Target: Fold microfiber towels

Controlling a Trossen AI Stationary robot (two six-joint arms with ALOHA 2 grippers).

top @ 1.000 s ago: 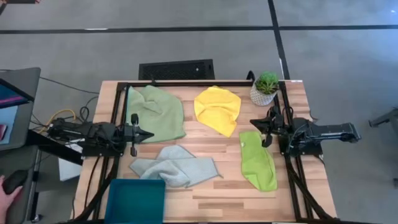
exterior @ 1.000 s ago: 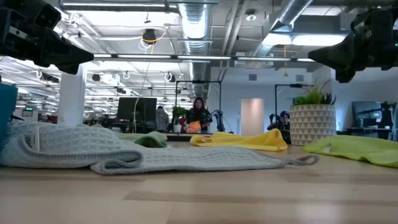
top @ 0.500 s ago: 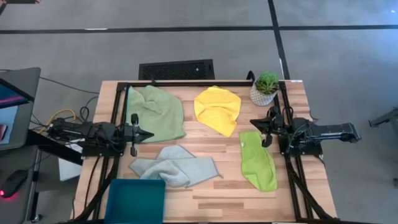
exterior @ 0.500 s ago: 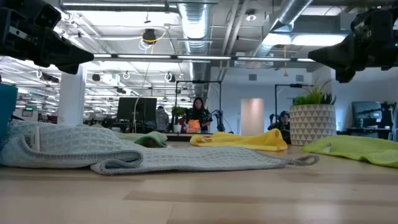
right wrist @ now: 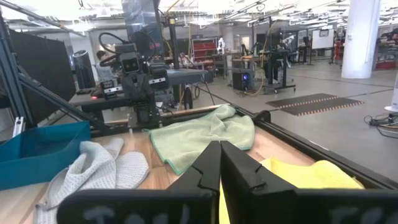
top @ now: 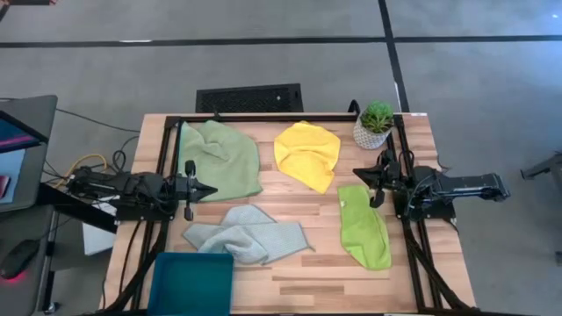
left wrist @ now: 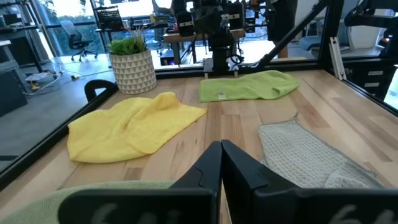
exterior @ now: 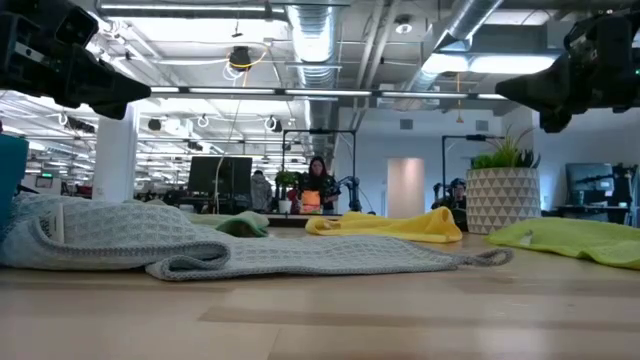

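— On the wooden table (top: 290, 281) we count four towels lying loose, none of them folded. Taking the high view as a clock face, the sage green towel (top: 221, 158) spreads at about ten o'clock, and the yellow towel (top: 307, 154) sits near twelve, just beside a potted plant (top: 376, 124) at one.

— We agree. The lime green towel (top: 363, 226) stretches at about four o'clock, and the pale grey-green towel (top: 247, 233) lies crumpled near seven, just beside a teal bin (top: 190, 283) at the near edge.

— And the arms? We see the left gripper (top: 213, 188) at nine o'clock, raised above the table at the sage green towel's edge — fingers pressed together, holding nothing.

— Same for the right gripper (top: 355, 172) at three o'clock: its fingers meet in its wrist view, clasping nothing, and it hangs between the yellow and lime towels.

— Beyond the table, we notice a person (exterior: 319, 185) far back in the room.
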